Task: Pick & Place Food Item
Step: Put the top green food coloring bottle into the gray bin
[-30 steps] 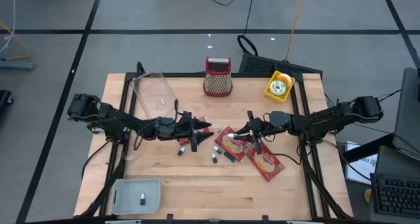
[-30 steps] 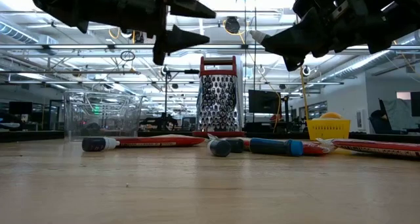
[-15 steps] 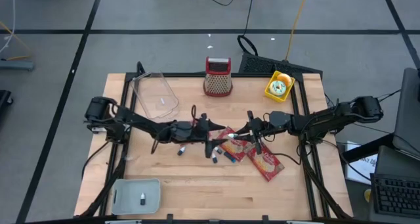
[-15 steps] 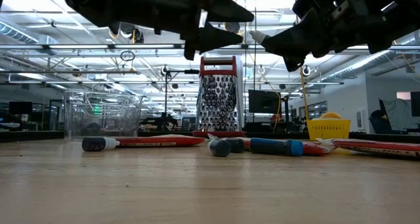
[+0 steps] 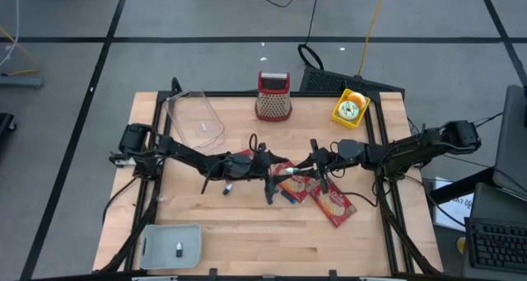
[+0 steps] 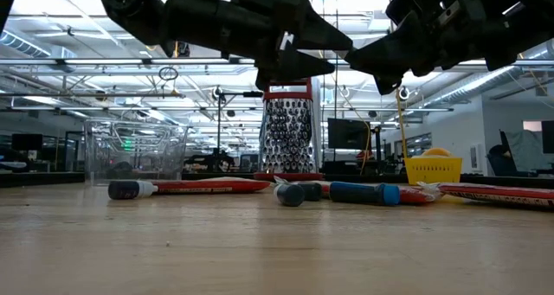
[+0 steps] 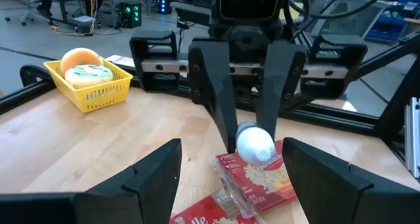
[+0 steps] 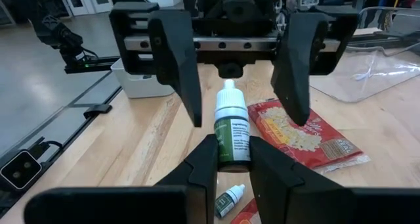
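Observation:
My right gripper (image 8: 231,159) is shut on a small dropper bottle (image 8: 231,133) with a white cap and green label, held level above the table's middle. My left gripper (image 7: 231,175) is open and faces it. Its two fingers (image 8: 178,61) stand on either side of the bottle's cap without touching. From the left wrist view the bottle's white end (image 7: 254,144) shows between the right gripper's fingers. Red food packets (image 5: 333,204) (image 5: 286,175) lie flat on the table below both grippers. In the low view the left gripper (image 6: 322,54) covers the bottle. My right gripper pinches the bottle's labelled body (image 8: 231,152) between its two fingers. The fingers run level from the table's right side and lie along the bottle. The cap (image 8: 230,98) points toward the left gripper. The bottle is lifted clear of the table.
Small bottles (image 5: 229,187) (image 5: 269,198) and a blue-capped tube (image 5: 288,197) lie near the packets. A grater (image 5: 273,96) and a yellow basket (image 5: 350,108) stand at the far edge. A clear container (image 5: 194,120) is at the far left and a white tray (image 5: 171,244) at the near left.
My left gripper has moved toward the table's right edge, up to the right gripper and the bottle, rolling about its own axis as it went. Its fingers now stand around the bottle's cap.

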Motion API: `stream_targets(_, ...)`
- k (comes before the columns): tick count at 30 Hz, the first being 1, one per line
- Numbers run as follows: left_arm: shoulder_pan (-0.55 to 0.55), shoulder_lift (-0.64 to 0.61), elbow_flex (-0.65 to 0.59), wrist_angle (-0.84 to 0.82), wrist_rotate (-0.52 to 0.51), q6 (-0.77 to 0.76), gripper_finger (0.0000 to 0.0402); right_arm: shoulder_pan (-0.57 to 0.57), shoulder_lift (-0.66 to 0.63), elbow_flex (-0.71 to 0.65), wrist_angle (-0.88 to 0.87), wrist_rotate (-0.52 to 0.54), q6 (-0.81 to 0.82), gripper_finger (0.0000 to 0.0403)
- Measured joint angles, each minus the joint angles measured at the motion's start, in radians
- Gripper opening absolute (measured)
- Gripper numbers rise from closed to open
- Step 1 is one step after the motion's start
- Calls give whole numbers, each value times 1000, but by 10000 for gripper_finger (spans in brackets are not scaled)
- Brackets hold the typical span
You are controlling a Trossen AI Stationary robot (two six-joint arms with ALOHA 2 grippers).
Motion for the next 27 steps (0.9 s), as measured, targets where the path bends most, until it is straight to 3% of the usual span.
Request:
stream_targets(10,0,0,0,-4,1,0,261,0,0,0,0,0,0,59)
stream_targets(27,0,0,0,11,25,0,90,-1,0,0,0,6,-3,59)
